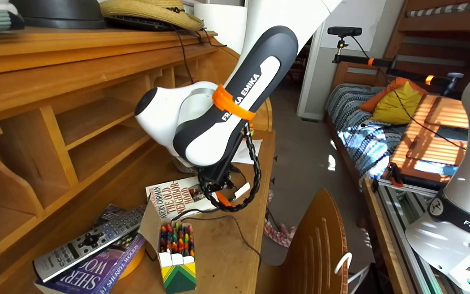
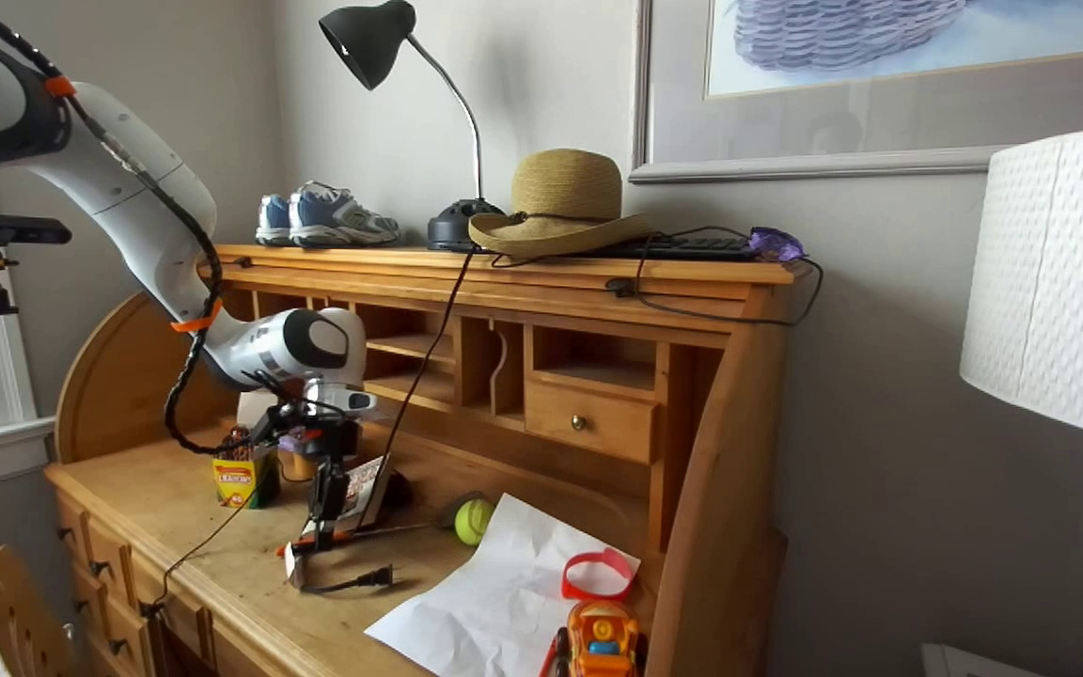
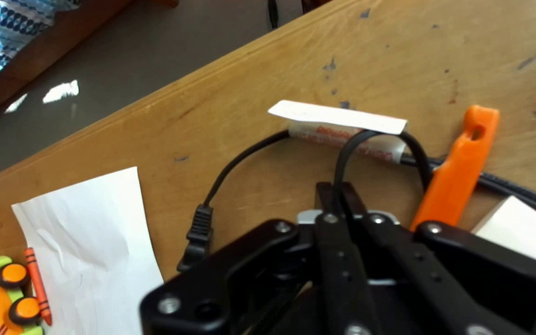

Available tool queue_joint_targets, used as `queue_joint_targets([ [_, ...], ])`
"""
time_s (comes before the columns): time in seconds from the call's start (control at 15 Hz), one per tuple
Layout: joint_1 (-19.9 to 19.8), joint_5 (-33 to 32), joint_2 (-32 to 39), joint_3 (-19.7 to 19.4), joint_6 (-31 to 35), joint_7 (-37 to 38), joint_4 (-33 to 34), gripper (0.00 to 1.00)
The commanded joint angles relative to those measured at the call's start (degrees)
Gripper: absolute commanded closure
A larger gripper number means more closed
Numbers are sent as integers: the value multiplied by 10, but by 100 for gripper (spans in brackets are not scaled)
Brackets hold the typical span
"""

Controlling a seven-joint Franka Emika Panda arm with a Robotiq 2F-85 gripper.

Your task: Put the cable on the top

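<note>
The black cable (image 3: 352, 145) loops up between the fingertips of my gripper (image 3: 334, 195) in the wrist view, with the fingers closed round it. Its plug (image 3: 198, 237) lies on the desk to the left, and a white tag (image 3: 338, 117) is on the cable. In an exterior view the plug (image 2: 374, 576) lies beside my gripper (image 2: 321, 534), which points down low over the desk. The arm mostly hides the gripper in an exterior view; cable (image 1: 235, 228) runs over the desk edge there. The top (image 2: 353, 256) of the hutch is well above the gripper, also visible at the left (image 1: 67, 41).
The top holds shoes (image 2: 335, 218), a lamp (image 2: 452, 226), a straw hat (image 2: 565, 193) and a keyboard (image 2: 692, 246). A dark cord (image 2: 424, 367) hangs down the hutch front. An orange handle (image 3: 456, 172), crayons (image 1: 178, 265), books, paper (image 2: 494, 592) and a toy (image 2: 601, 639) lie on the desk.
</note>
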Motion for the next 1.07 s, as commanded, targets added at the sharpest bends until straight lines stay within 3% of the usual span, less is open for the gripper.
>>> queue_joint_targets([
  [0.0, -27, -31, -27, 15, 77, -73, -46, 99],
  [0.33, -96, -28, -90, 16, 247, -221, -160, 99],
  [0.6, -159, -1, -138, 43, 328, -369, -239, 99],
  [0.67, -127, -17, -97, 18, 296, -310, -182, 96],
  [1.0, -144, -16, -128, 38, 319, -368, -221, 99],
])
